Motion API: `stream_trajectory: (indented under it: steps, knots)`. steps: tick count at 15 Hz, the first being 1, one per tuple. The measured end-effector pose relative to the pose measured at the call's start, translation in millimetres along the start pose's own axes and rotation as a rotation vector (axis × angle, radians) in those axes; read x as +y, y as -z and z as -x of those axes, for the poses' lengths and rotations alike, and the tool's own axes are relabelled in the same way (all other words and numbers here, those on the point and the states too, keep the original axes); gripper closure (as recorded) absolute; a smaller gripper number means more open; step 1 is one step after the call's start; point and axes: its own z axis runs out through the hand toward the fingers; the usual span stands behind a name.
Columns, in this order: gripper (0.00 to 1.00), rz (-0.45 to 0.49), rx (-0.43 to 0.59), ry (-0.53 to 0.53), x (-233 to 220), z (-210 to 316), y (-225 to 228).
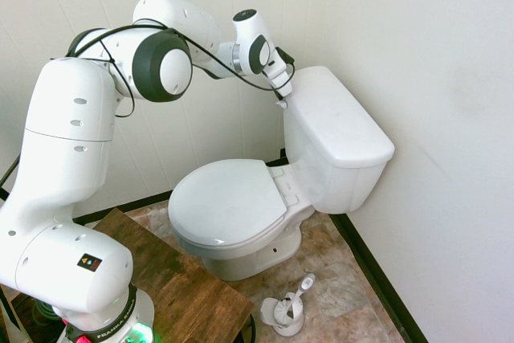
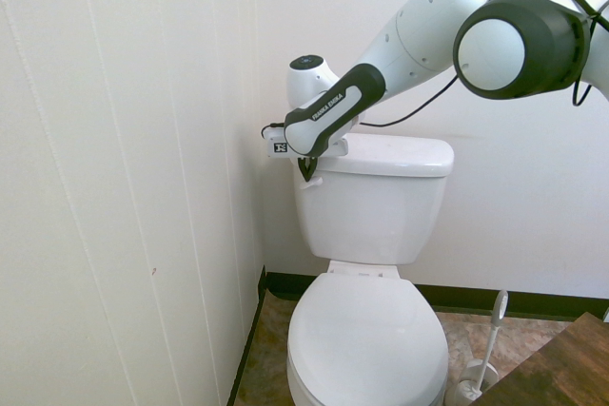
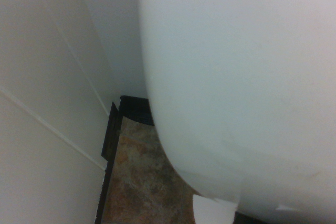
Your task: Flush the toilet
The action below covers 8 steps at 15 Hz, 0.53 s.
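white-walled corner, toilet tank beside hand

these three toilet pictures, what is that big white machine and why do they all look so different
The white machine is a robot arm with jointed segments, ending in a small gripper with two fingers. All three pictures show the same moment from different cameras.

The first exterior view looks down from behind the arm's base: the arm reaches over to the upper corner of the toilet tank, where its fingers are shut. The seat lid is down. A toilet brush in its holder stands on the tiled floor, beside a wooden surface.

The second exterior view faces the toilet head-on, so the arm comes in from the other side. Here the gripper sits at the tank's front corner, where a flush lever would be; the lever itself is hidden.

The wrist view comes from a camera on the arm's hand: a blurred close-up of the white tank, the wall and the floor. Nothing appears to be held.
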Motion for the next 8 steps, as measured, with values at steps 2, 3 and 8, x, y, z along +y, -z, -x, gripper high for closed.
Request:
stream_trajectory:
  steps: [2, 3, 8]
  knots:
    - [1.00, -0.001, -0.002, 0.001, 0, 0, 1]
    - [1.00, -0.002, -0.003, 0.004, 0, 0, 3]
    - [1.00, -0.008, -0.008, 0.013, 5, -5, 20]
